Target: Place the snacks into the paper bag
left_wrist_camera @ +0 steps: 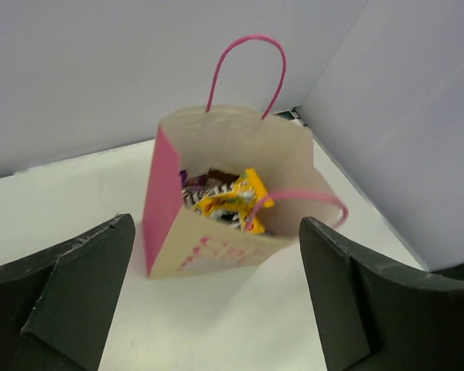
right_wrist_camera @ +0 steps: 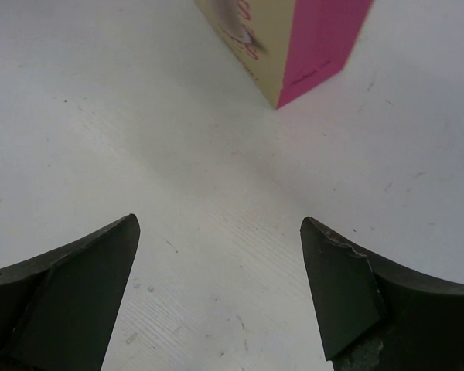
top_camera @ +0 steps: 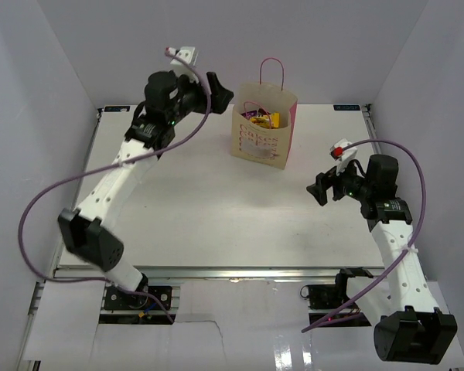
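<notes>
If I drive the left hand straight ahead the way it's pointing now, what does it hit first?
The paper bag, probably: in the left wrist view it stands centred between the open fingers of the left hand, with nothing in between. Whether rim or front face comes first is unclear.

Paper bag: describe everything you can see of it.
The paper bag stands upright and open at the far middle of the table. It has a cream paper front with pink lettering, pink sides and two thin pink loop handles, one up and one flopped forward. Snacks lie inside, yellow packs on top. Outside, only the table touches it.
</notes>
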Action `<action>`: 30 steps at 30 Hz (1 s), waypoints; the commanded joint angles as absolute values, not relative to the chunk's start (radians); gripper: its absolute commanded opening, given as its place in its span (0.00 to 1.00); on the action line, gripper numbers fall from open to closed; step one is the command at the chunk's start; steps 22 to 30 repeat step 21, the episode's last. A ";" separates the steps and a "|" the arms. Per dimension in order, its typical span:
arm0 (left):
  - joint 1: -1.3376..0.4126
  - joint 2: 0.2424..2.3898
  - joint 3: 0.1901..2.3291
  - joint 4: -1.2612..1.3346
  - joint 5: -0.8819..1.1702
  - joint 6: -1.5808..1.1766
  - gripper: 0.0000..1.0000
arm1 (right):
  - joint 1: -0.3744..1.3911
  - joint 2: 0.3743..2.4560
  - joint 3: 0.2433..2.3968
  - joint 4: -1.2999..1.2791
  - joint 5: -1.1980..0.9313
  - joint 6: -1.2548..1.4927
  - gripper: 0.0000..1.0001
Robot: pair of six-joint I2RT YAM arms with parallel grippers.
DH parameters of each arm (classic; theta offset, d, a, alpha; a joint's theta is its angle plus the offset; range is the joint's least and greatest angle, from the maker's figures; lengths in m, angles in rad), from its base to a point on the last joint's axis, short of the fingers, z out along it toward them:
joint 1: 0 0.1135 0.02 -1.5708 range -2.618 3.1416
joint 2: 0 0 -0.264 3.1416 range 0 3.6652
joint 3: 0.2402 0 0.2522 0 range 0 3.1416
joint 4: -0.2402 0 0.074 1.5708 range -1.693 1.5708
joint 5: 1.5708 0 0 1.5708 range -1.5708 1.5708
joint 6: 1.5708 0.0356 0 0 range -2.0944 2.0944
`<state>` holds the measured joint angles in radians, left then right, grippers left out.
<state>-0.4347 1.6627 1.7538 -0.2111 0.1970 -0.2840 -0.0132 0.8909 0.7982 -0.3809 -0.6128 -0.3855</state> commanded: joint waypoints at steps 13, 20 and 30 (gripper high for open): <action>-0.408 0.600 0.769 -0.328 -0.115 -0.367 0.98 | -0.026 0.853 0.904 -0.354 -0.075 -0.126 0.90; -0.408 0.548 0.736 -0.367 -0.129 -0.397 0.98 | -0.026 0.818 0.868 -0.327 0.004 -0.081 0.91; -0.408 0.551 0.735 -0.365 -0.127 -0.399 0.98 | -0.026 0.813 0.865 -0.327 0.023 -0.083 0.90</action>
